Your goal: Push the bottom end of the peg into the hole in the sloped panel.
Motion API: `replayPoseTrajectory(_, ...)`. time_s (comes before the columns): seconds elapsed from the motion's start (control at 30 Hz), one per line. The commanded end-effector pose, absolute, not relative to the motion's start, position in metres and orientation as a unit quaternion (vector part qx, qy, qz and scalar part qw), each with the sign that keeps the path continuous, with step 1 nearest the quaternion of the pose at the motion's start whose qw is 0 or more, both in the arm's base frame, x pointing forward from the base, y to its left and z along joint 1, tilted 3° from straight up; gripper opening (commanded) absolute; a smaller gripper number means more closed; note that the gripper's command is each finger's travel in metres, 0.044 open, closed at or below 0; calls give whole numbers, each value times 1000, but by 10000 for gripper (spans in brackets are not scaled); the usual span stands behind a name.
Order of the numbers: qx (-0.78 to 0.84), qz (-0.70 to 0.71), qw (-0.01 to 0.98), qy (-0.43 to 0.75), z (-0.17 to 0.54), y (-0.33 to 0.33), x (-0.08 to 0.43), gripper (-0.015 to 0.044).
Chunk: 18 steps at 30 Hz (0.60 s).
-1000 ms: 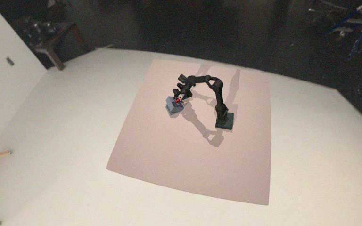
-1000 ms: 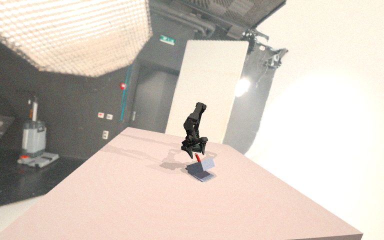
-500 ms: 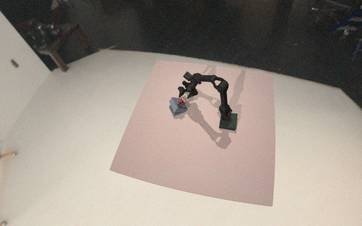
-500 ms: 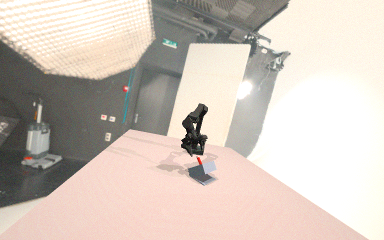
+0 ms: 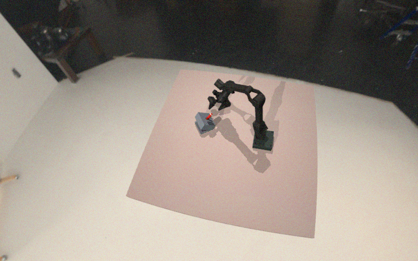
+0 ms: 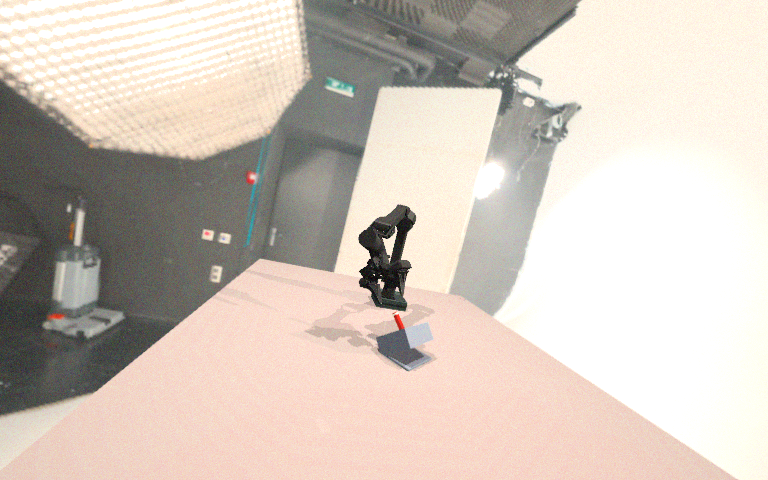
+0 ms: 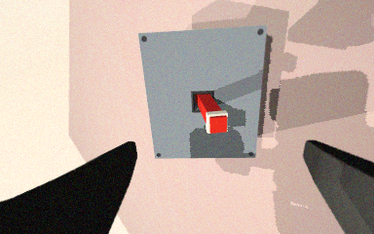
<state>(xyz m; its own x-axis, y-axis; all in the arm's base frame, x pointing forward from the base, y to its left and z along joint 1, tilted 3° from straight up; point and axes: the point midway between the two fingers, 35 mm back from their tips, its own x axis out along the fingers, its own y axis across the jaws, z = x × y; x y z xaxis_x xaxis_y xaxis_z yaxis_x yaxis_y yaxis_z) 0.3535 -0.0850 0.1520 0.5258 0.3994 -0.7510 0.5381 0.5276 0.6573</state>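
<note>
A red square peg (image 5: 209, 117) (image 6: 399, 322) (image 7: 208, 105) with a white band near its top stands in the dark square hole (image 7: 195, 103) of the grey-blue sloped panel (image 5: 201, 119) (image 6: 419, 335) (image 7: 168, 73). Its lower end is hidden inside the hole; how deep it sits cannot be told. Its upper part sticks out of the panel's face. My gripper (image 5: 214, 108) (image 7: 220, 142) is wide open and empty, clear of the peg and a little away from its top end. In the wrist view the fingertips are on either side, well apart from the peg.
The panel stands on a pink mat (image 5: 221, 190) (image 6: 254, 407). The arm's dark green base (image 5: 263, 144) is on the same mat, to the right in the top view. Shadows of the arm fall across the mat and the panel's face.
</note>
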Motion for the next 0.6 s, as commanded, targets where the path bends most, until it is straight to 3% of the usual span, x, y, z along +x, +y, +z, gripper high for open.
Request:
replayPoseTrajectory(0.0, 483, -44, 730, 482, 161, -89, 349, 440)
replayPoseTrajectory(0.57, 484, -45, 729, 482, 170, -96, 339, 440)
